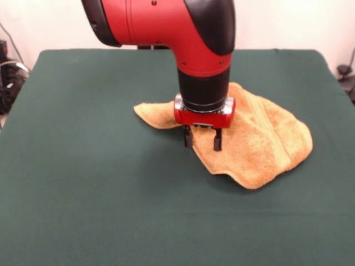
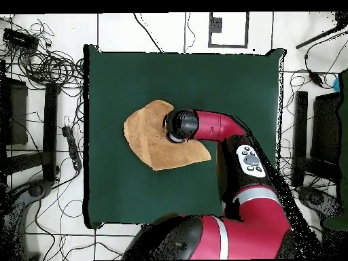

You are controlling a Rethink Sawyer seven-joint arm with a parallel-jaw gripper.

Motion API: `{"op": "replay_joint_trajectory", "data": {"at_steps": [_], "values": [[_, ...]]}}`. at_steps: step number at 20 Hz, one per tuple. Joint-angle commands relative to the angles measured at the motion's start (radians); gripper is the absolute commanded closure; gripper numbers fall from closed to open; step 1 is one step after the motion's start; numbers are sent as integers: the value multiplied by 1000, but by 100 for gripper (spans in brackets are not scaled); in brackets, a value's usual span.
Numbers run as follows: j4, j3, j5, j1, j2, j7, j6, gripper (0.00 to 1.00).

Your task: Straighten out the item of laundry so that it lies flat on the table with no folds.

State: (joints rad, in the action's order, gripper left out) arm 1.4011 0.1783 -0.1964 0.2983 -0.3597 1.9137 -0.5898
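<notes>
The mustard terry towel (image 1: 260, 141) lies crumpled on the dark green table (image 1: 83, 183), right of centre in the front view, with a folded flap reaching left behind the arm. My gripper (image 1: 203, 139) hangs straight down over the towel's near left edge, fingers apart, tips low over the cloth and holding nothing. In the overhead view the towel (image 2: 151, 139) lies left of centre on the table (image 2: 224, 81), and the arm's wrist covers my gripper (image 2: 178, 126) at the towel's right upper edge.
The red and black arm (image 2: 224, 129) reaches in from the bottom right of the overhead view. Cables and equipment (image 2: 34, 61) lie on the floor beyond the table's edges.
</notes>
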Motion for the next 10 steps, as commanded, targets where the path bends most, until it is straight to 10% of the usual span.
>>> {"op": "replay_joint_trajectory", "data": {"at_steps": [1, 6, 7, 10], "values": [[62, 91, -16, -25, 61, 6, 21, 0], [60, 83, -18, -33, 56, 12, 16, 0], [62, 83, -17, -32, 56, 13, 19, 100], [67, 85, -14, -30, 54, 17, 20, 100]]}}
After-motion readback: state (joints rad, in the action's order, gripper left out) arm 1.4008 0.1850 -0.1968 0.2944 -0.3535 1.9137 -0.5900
